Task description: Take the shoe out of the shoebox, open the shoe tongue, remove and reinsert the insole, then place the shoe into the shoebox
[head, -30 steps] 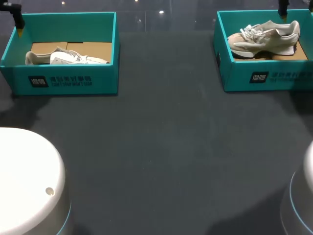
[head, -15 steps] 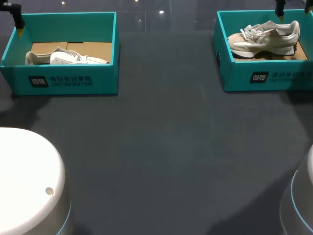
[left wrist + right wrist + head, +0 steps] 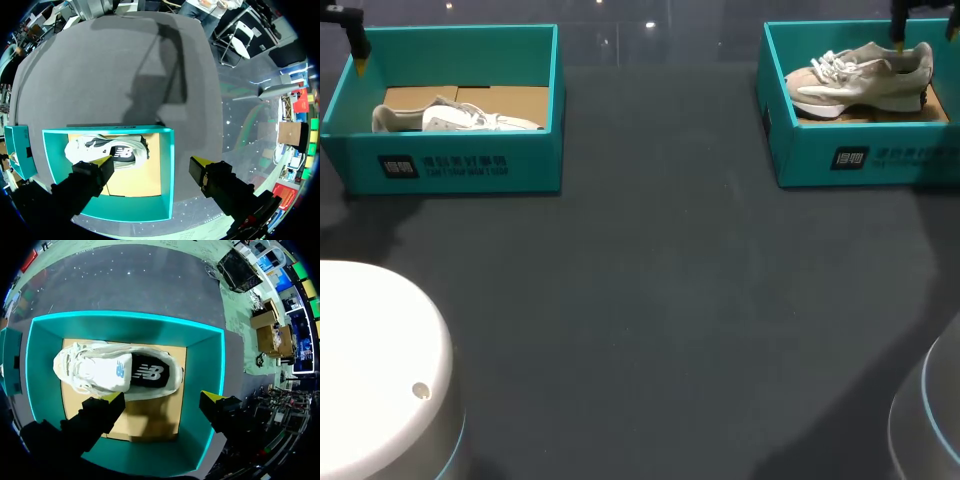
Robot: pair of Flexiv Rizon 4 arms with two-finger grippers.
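our right gripper (image 3: 162,401) spread open, moving lower, hovering above shoebox (image 3: 125,316) at surface's far right corner | shoe (image 3: 120,372) lies inside, ungrasped | left gripper (image 3: 152,164) open too | we judge take-out not begun

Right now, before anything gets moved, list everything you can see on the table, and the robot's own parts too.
table: one, dark grey, under everything.
left shoebox: one, teal, no lid, far left of the table.
right shoebox: one, teal, no lid, far right.
white shoe: one, inside the left shoebox.
beige shoe: one, inside the right shoebox.
arm bases: two, white, near corners.
left gripper: yellow tips, open, above the left shoebox's side wall.
right gripper: yellow tips, open, above the right shoebox.
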